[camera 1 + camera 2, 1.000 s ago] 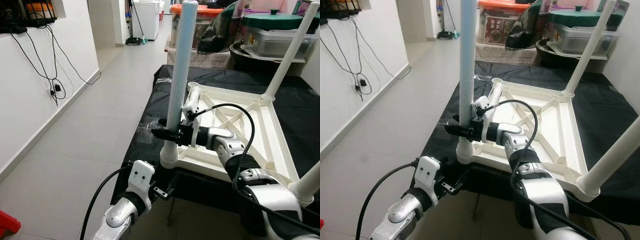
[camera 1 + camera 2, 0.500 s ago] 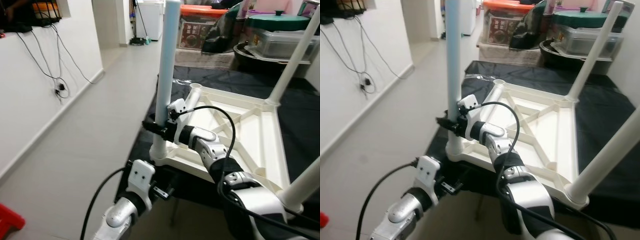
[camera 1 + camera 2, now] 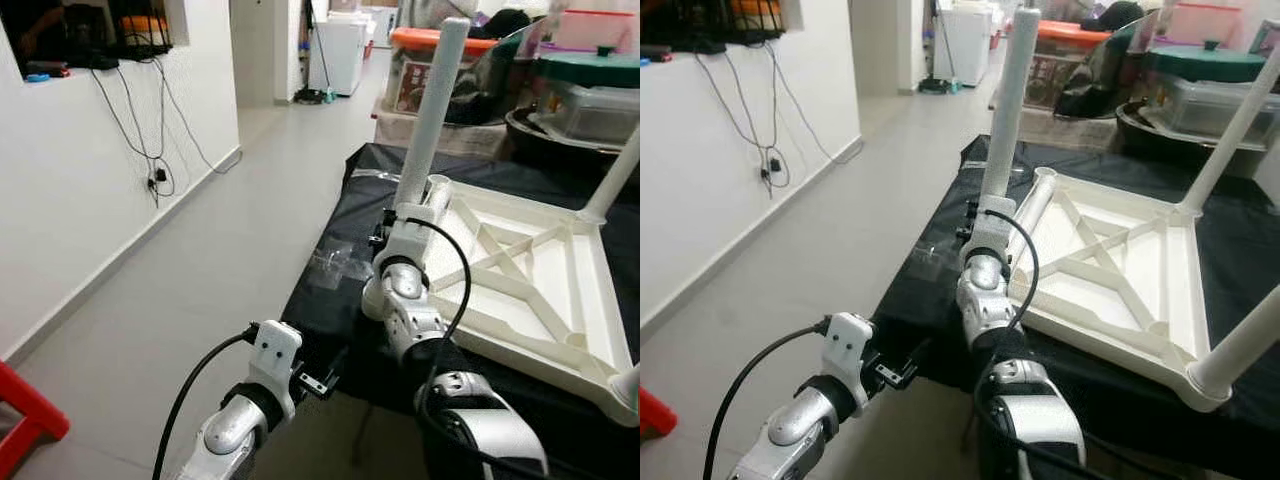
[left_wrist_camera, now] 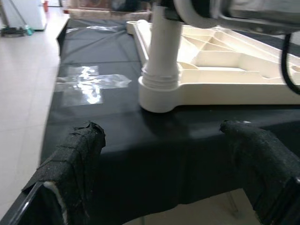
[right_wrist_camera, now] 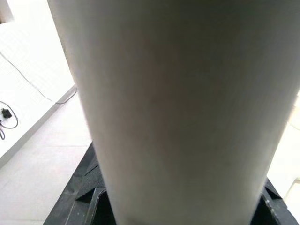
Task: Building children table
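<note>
The white children's table (image 3: 530, 355) lies upside down on a black-covered surface (image 3: 330, 290). At its near-left corner a white leg (image 3: 432, 100) stands in the socket (image 4: 159, 93), leaning a little. My right gripper (image 3: 975, 215) is shut on this leg low down; the right wrist view has the leg (image 5: 178, 93) pressed close between the black fingers (image 5: 89, 206). My left gripper (image 3: 325, 378) hangs open at the front edge of the surface, its fingers (image 4: 70, 164) apart and facing the socket. Two more legs (image 3: 1230, 110) (image 3: 1245, 340) stand at the right corners.
A white tube (image 3: 1035, 195) lies along the table's left side. Clear tape (image 3: 335, 262) shines on the cloth. Storage bins and a green-lidded pot (image 3: 590, 85) crowd the back. On the left are tiled floor (image 3: 220, 230), a white wall with hanging cables (image 3: 150, 130) and something red (image 3: 25, 420).
The whole view has swung, so the camera moved. My right forearm now reaches straight ahead to the leg instead of coming in from the right. Its hold on the leg is kept.
</note>
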`<state>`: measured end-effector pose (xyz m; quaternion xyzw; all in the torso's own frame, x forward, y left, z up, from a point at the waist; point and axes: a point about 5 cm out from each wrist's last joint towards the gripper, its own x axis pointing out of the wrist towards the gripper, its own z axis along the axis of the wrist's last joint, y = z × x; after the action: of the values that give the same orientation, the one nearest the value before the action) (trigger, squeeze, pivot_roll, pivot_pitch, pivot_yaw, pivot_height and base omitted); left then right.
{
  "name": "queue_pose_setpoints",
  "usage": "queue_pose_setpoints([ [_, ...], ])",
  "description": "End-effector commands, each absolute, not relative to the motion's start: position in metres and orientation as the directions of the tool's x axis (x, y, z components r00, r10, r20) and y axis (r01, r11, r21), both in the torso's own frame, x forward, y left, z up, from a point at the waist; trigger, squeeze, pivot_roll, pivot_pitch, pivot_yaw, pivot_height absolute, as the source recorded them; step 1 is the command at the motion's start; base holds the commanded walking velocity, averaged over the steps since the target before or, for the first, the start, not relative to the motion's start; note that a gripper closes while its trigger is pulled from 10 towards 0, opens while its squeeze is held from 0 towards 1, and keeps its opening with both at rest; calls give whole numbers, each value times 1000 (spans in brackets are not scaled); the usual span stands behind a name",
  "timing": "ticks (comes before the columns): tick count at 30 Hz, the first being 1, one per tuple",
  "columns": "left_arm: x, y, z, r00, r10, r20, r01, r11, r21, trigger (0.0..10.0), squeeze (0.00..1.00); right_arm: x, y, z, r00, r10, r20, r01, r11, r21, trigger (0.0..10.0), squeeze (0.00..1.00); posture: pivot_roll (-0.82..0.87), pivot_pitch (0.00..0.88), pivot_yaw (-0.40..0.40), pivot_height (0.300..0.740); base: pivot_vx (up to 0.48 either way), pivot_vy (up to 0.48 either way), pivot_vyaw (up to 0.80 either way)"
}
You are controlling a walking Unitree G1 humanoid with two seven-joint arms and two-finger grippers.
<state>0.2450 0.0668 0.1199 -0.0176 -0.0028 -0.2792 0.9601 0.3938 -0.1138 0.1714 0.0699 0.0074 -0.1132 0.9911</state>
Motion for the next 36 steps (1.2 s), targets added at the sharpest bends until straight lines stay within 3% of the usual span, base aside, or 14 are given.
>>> queue_pose_setpoints([
  [1,243,68,117,845,-535,-5,535,844,-28,10000,0,391,-113,158,972,-219,-86,233,947,221,10000,1000,70,0,-78,740,0,0,0],
  [7,243,68,115,842,-539,-12,538,842,-33,10000,0,390,-110,163,988,-152,-10,151,964,219,10000,1000,60,0,-74,740,0,0,0],
  [8,243,68,115,843,-538,-13,538,842,-34,10000,0,390,-113,164,987,-163,-3,160,964,213,10000,0,59,0,-73,740,0,0,0],
  [18,244,69,115,843,-538,-13,537,843,-35,10000,0,393,-113,167,1000,0,11,-2,971,238,10000,0,64,0,-76,740,0,0,0],
  [19,244,69,115,844,-535,-12,535,844,-34,10000,0,396,-120,169,996,87,8,-86,967,239,10000,0,70,0,-83,740,0,0,0],
  [20,245,68,114,844,-537,-12,536,843,-33,10000,0,398,-121,173,966,259,15,-256,941,220,10000,0,62,0,-79,740,0,0,0],
  [23,245,68,114,844,-537,-12,536,843,-33,10000,0,398,-121,173,966,259,15,-256,941,220,10000,0,62,0,-79,740,0,0,0],
  [25,245,67,114,841,-541,-13,540,841,-31,10000,0,394,-116,177,819,574,21,-569,806,164,10000,0,66,0,-79,740,0,0,0],
  [26,245,67,114,841,-541,-13,540,841,-31,10000,0,394,-116,177,819,574,21,-569,806,164,10000,0,66,0,-79,740,0,0,0],
  [28,245,67,114,842,-540,-14,539,842,-29,10000,0,384,-105,174,634,773,-9,-770,632,83,10000,0,84,0,-90,740,0,0,0],
  [30,245,67,114,842,-540,-14,539,842,-29,10000,0,384,-105,174,634,773,-9,-770,632,83,10000,0,84,0,-90,740,0,0,0],
  [34,245,67,114,844,-537,-12,536,844,-27,10000,0,377,-96,173,483,875,-36,-872,485,66,10000,0,97,0,-99,740,0,0,0],
  [36,245,67,114,844,-536,-12,536,844,-26,10000,0,376,-94,173,451,892,-43,-889,453,71,10000,0,97,0,-99,740,0,0,0],
])
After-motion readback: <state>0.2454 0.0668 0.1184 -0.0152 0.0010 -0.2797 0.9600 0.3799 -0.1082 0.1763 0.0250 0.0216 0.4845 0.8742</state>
